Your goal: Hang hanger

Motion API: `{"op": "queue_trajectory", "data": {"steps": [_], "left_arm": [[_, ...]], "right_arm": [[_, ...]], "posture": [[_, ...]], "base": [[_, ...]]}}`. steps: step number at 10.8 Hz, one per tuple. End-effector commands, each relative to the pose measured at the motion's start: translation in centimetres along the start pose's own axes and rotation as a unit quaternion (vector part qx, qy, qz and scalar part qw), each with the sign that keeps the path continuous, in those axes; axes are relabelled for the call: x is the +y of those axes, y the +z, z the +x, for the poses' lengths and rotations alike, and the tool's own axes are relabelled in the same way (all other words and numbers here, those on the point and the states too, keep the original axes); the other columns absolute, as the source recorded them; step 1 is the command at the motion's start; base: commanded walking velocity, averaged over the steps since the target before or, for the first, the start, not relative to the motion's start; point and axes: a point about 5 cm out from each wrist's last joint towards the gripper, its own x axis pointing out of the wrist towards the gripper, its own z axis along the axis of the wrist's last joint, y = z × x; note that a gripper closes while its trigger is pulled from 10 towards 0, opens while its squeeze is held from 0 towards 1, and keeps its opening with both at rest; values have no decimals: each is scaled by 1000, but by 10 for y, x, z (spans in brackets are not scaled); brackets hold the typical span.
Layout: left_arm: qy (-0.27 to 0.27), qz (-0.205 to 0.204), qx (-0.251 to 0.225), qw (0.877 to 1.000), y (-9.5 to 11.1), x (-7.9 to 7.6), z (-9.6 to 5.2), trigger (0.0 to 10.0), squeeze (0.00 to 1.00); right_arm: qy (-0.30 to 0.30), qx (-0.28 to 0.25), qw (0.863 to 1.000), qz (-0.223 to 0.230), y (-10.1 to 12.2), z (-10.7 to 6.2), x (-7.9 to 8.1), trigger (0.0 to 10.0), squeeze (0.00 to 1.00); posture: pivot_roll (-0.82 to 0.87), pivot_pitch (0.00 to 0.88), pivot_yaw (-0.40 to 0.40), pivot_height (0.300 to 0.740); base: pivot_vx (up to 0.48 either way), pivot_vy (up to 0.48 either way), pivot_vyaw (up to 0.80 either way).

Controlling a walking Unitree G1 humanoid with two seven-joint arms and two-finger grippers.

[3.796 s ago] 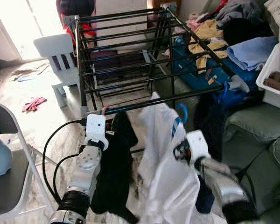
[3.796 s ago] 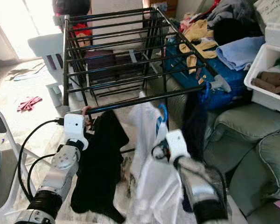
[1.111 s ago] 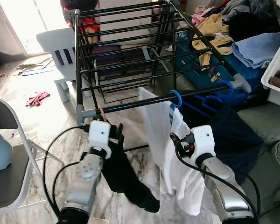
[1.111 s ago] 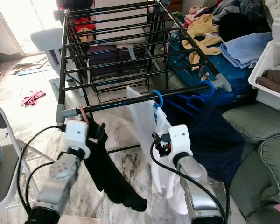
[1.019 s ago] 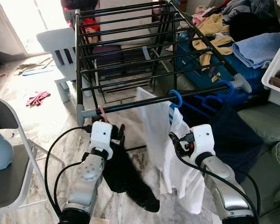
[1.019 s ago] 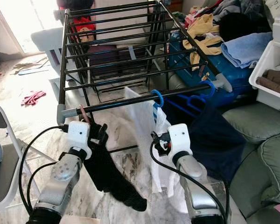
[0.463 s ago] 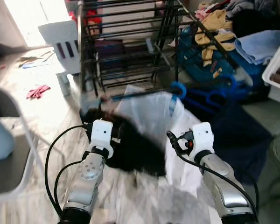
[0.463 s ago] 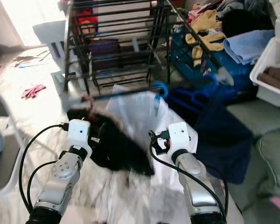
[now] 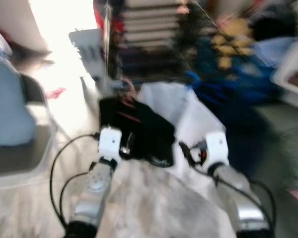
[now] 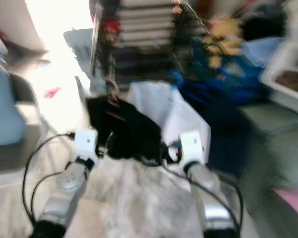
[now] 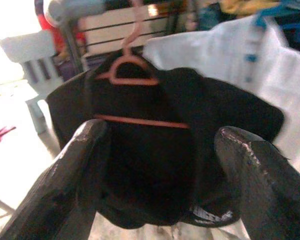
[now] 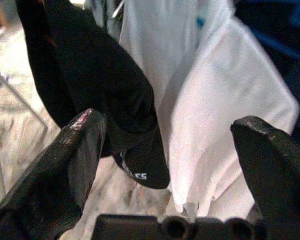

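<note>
The eye views are blurred. A black garment (image 9: pixel 139 126) hangs on a pink hanger (image 11: pixel 132 75) from the front bar of the black drying rack (image 9: pixel 154 20). Beside it, to the right, a white shirt (image 9: pixel 188 119) hangs on a blue hanger. My left gripper (image 11: pixel 160 130) is open just short of the black garment, nothing between its fingers. My right gripper (image 12: pixel 165 122) is also open, facing the black garment's lower edge and the white shirt (image 12: pixel 210 100). Both wrists sit low in front of the clothes, left gripper (image 9: pixel 126 146) and right gripper (image 9: pixel 188 151).
A white child's chair (image 9: pixel 89 42) stands left of the rack. A grey folding chair (image 9: pixel 20 129) is close on my left. A green sofa (image 9: pixel 283 129) and a pile of blue and yellow laundry (image 9: pixel 228 54) lie to the right. Marble floor is below.
The whole picture has shifted and blurred, so the camera moved. The black garment no longer hangs long; it looks bunched and swung toward the white shirt. Both grippers stay open.
</note>
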Motion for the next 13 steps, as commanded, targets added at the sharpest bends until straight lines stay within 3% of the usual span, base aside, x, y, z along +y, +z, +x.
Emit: {"op": "queue_trajectory", "data": {"steps": [1,3,5,7,9,13], "left_arm": [[3,7,-3,1000,3,1,1,10000,0],[4,8,-3,1000,2,1,2,10000,0],[10,8,-5,1000,2,1,2,10000,0],[23,12,-5,1000,3,1,4,10000,0],[61,29,3,998,1,11,5,10000,0],[74,28,8,997,-2,15,4,10000,0]], "right_arm": [[1,-5,1000,1,4,1,0,10000,992],[18,-15,1000,0,6,0,6,10000,0],[28,-19,999,-5,6,0,9,10000,0],[36,-23,999,-12,8,1,11,10000,0],[44,-27,999,-8,8,1,13,10000,0],[54,-39,998,-7,11,1,17,10000,0]], "posture": [[-160,0,53,740],[-159,0,53,740],[-159,0,52,740],[-159,0,53,740],[-157,0,55,740],[-154,0,54,740]], "base": [[-337,0,0],[-343,0,0],[0,0,0],[0,0,800],[0,0,800],[0,0,800]]}}
